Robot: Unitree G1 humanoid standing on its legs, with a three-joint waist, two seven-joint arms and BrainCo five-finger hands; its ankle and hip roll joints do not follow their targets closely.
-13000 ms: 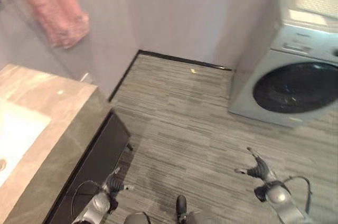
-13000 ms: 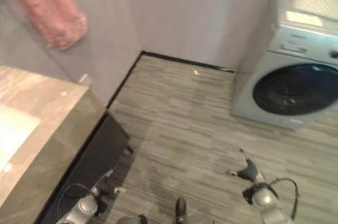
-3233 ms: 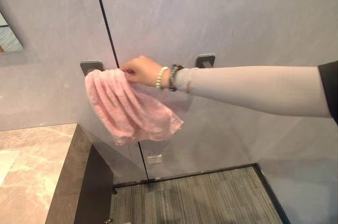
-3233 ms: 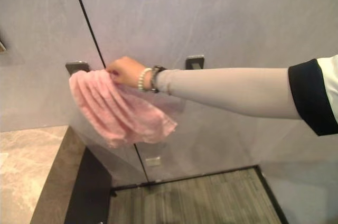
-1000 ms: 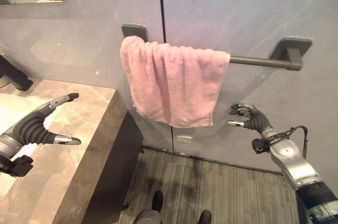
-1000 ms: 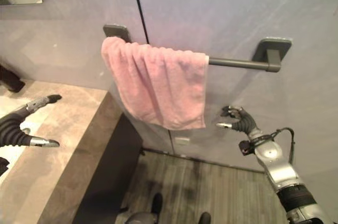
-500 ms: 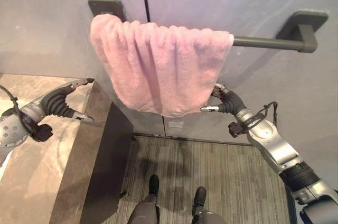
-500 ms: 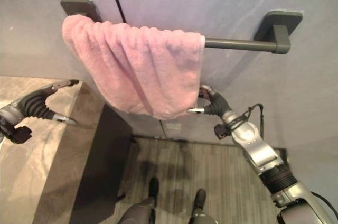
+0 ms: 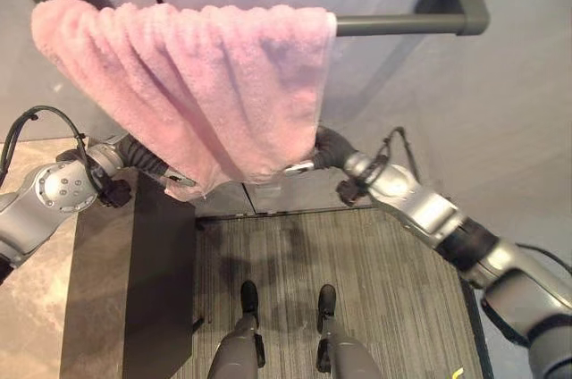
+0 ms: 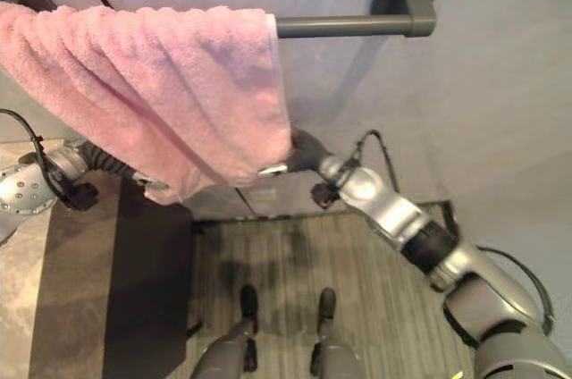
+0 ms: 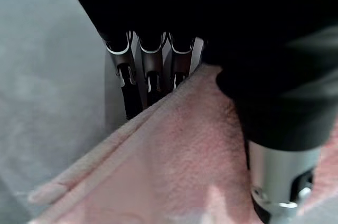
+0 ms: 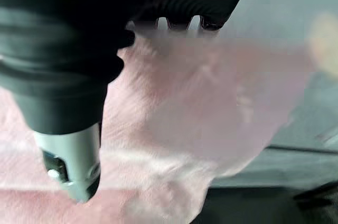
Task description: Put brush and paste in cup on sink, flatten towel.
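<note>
Overhead, operator, your pink towel (image 9: 188, 84) hangs bunched over the left part of the dark wall rail (image 9: 393, 23); its lower hem covers most of both hands. Your left hand (image 9: 147, 164) reaches under the hem's left corner beside the stone counter (image 9: 36, 307), one silver digit showing below the cloth. Your right hand (image 9: 317, 151) meets the hem's right corner, one pale tip showing at the edge. From the left wrist, you see the fingers (image 11: 142, 76) behind the cloth and the thumb in front, open around the towel. From the right wrist, the fingers are lost behind the pink cloth while the thumb (image 12: 71, 166) lies across its front, so the hem is between them, not yet clamped.
</note>
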